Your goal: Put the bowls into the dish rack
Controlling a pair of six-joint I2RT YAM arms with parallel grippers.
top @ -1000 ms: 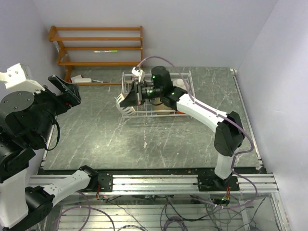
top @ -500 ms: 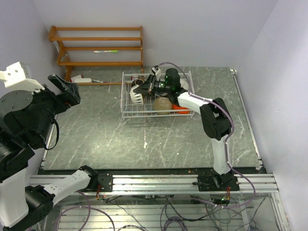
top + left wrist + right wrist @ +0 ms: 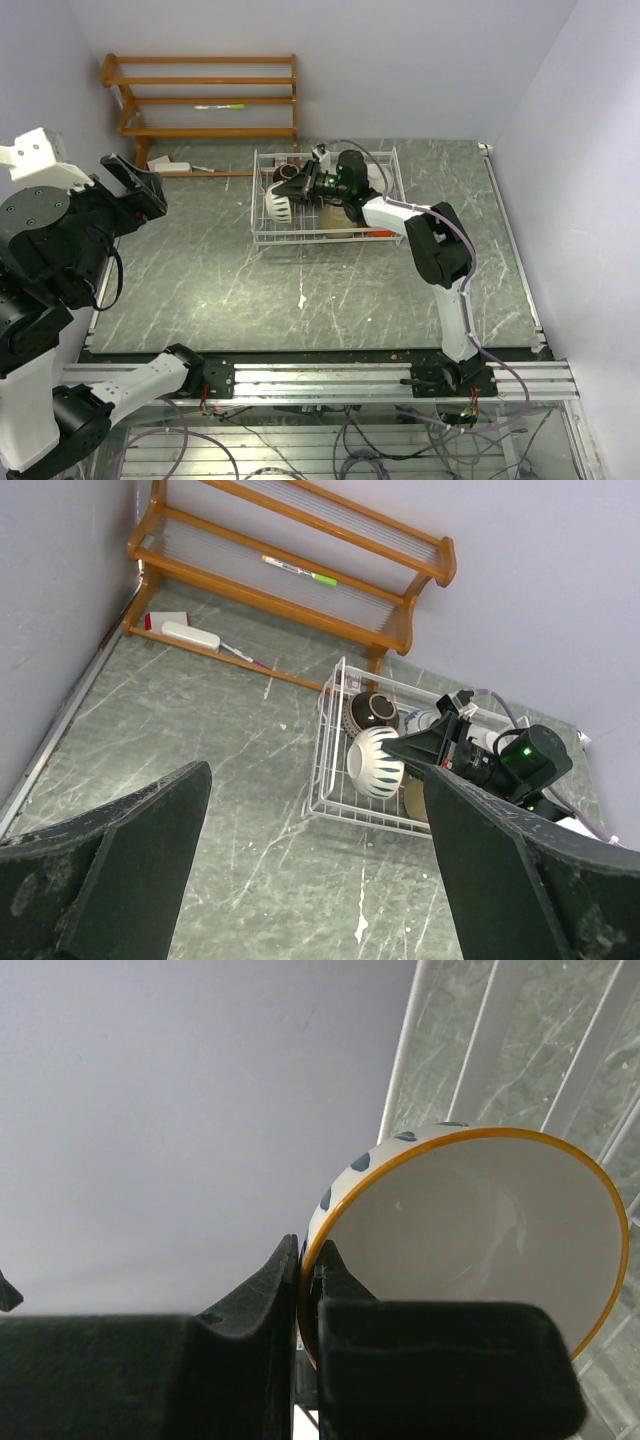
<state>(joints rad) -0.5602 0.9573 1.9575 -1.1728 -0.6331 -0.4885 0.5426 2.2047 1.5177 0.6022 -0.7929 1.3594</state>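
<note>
Over the left end of the dish rack (image 3: 300, 243): the right end effector (image 3: 300, 190) holds the blue-and-white bowl (image 3: 283, 203) by its rim. Its two fingers are pressed narrow, one inside the rim and one outside. The right wrist view confirms the pinch. The bowl has a plain white interior, an orange rim line and blue marks on the outer wall. It is tipped on edge, with the patterned underside facing the rack's left wall and the opening toward the arm. It sits within the rack outline. Whether it touches the wire floor: cannot tell.

Other bowls in the rack:
- dark bowl (image 3: 372, 711), on edge in the far left corner, just behind the held bowl.
- beige bowl (image 3: 414, 798), near the front rail and right of the held bowl, partly hidden by the arm.
- orange-red bowl (image 3: 378, 233), only a sliver showing at the front right under the arm.

The rack stands on the dark marbled counter (image 3: 200, 270), toward the far side. The right arm stretches out across it.

The left end effector (image 3: 135, 187) is raised at the left edge of the counter, well apart from the rack. Its fingers are spread wide with nothing between them.

A wooden shelf (image 3: 200, 95) stands against the back wall, with a green-tipped pen (image 3: 220, 106) lying on one tier.
</note>
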